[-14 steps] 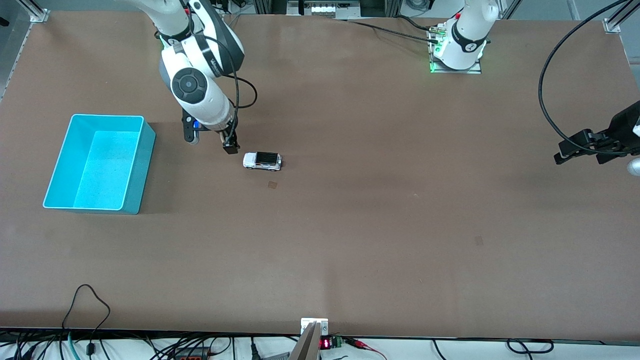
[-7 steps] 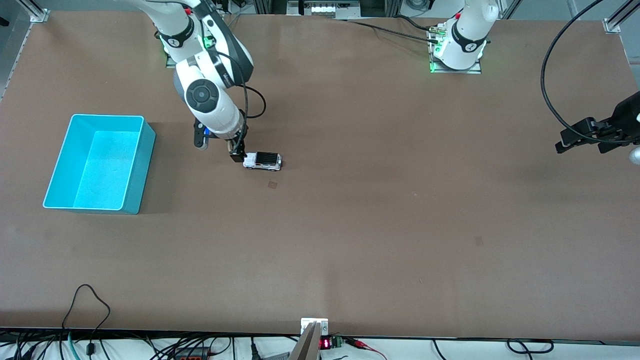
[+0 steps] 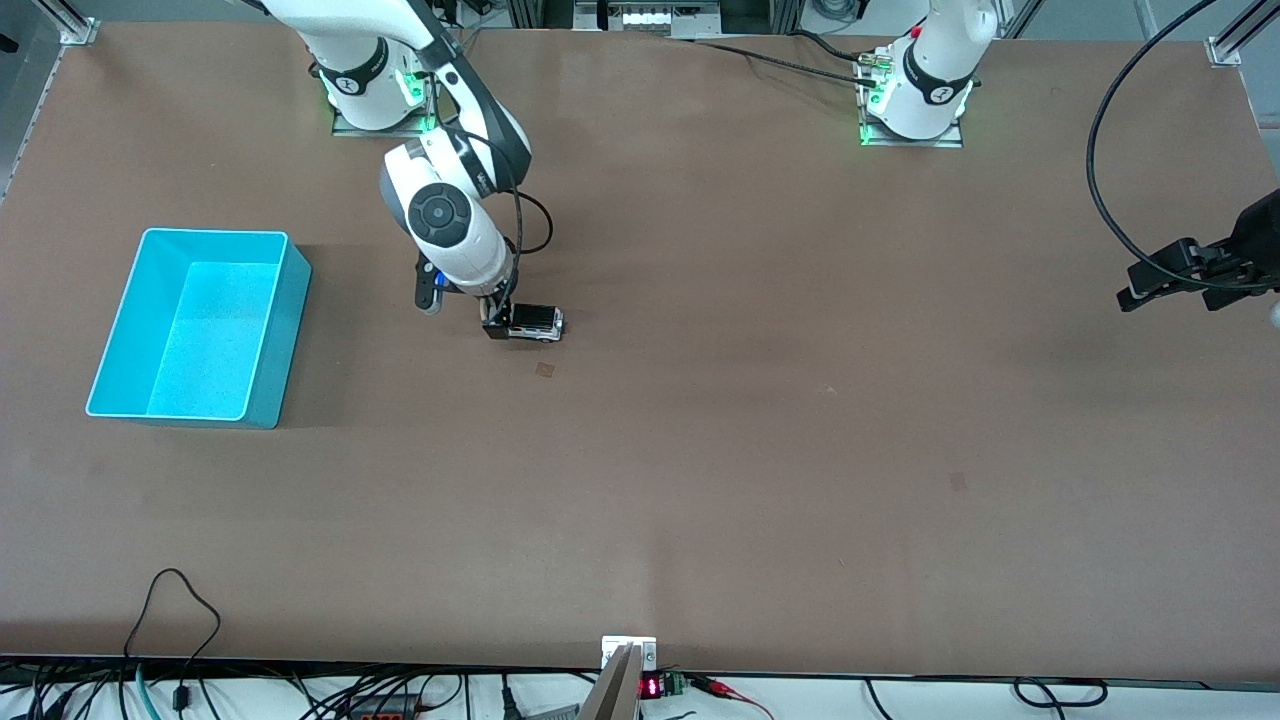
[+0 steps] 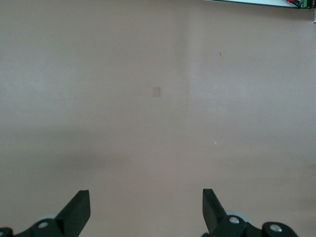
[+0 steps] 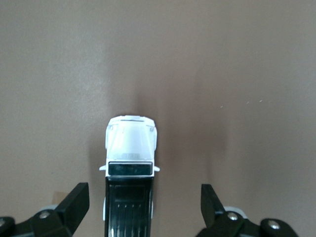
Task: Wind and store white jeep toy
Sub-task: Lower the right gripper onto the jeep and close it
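The white jeep toy [image 3: 537, 323] stands on the brown table, on its wheels, between the turquoise bin and the table's middle. My right gripper [image 3: 497, 326] is low over the jeep's end nearest the bin. In the right wrist view the right gripper [image 5: 145, 200] is open, with its fingers on either side of the jeep's black roof and apart from it. The jeep [image 5: 131, 143] sits closer to one finger, and its white hood points away. My left gripper [image 3: 1135, 292] waits, open and empty, over bare table at the left arm's end; it also shows in the left wrist view [image 4: 145, 212].
An empty turquoise bin [image 3: 215, 233] stands toward the right arm's end of the table. A small dark square mark [image 3: 545, 369] lies just nearer the front camera than the jeep. Cables hang along the table's front edge.
My right gripper has moved from beside the jeep, on the bin's side, to over the jeep's end and has come lower. The jeep has not moved. The left gripper has shifted slightly.
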